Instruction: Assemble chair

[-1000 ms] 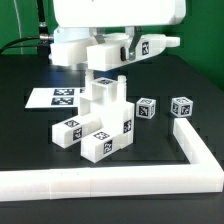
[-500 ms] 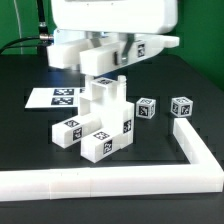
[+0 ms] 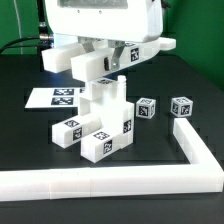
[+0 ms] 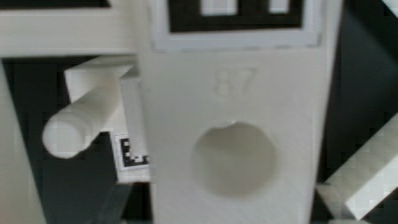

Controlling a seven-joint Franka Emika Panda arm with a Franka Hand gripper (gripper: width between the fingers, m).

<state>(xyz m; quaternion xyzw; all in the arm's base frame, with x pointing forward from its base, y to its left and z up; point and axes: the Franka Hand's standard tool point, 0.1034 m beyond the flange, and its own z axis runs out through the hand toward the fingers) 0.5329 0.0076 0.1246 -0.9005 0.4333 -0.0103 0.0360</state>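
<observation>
My gripper [image 3: 103,64] is shut on a white slab [image 3: 128,52] with black-and-white tags, holding it slanted just above the partly built chair [image 3: 101,118], a chunky stack of white tagged blocks in the middle of the black table. In the wrist view the slab [image 4: 231,110] fills most of the picture, with a round hollow [image 4: 237,157] in its face and a tag at one end. Beside it a short white peg [image 4: 82,124] of the stack shows. One of my fingertips shows against the slab's near side in the exterior view.
Two small tagged cubes [image 3: 147,108] [image 3: 181,106] sit at the exterior view's right of the stack. The marker board [image 3: 55,97] lies behind it on the left. A long white L-shaped rail [image 3: 120,181] borders the front and right.
The gripper has turned with the slab and shifted toward the exterior view's left, over the stack. The blocks and cubes on the table have stayed put.
</observation>
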